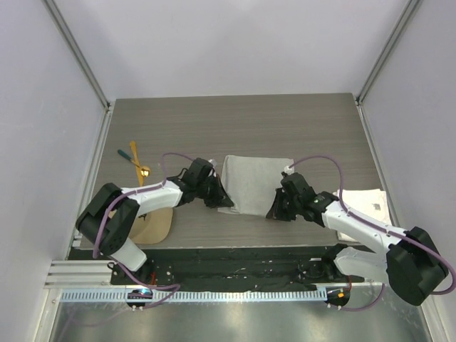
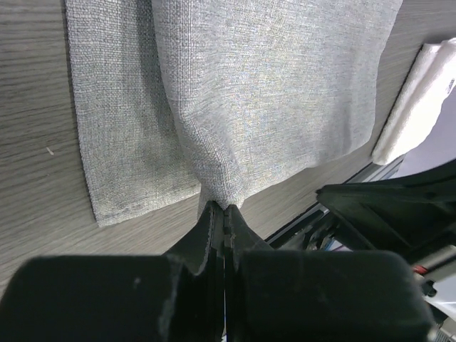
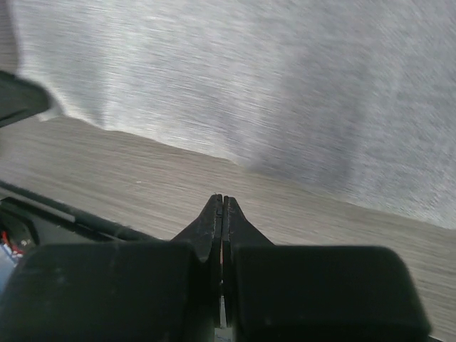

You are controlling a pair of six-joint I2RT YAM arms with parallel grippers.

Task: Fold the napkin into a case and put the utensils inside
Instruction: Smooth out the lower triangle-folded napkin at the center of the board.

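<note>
**One corner in hand, the other not**

Our napkin point(image 1: 256, 182) lies at the middle of the table point(image 1: 235, 128), its near edge facing the arms. Our left gripper point(image 2: 224, 210) is clamped tight on a pinch of cloth at the near left corner. In the left wrist view the fabric gathers into a pleat that runs straight into the closed tips, while the rest of the napkin lies flat on the wood beside it.

Our right gripper point(image 3: 221, 203) is squeezed closed too, but its tips meet over bare wood just short of the napkin's edge. We see no cloth between them, though that view is blurred, so we say this with caution.

The utensils point(image 1: 137, 162) lie well apart on the left, and we judge the fold barely begun.

To do this fold well, we want both near corners held before we carry the edge. A pull from one side alone would likely drag the cloth askew. We would reopen the right jaws, bring them onto the edge and close on one layer only. Then we would lift both corners evenly and low, keeping the right arm off the white towel point(image 1: 367, 203).
</note>
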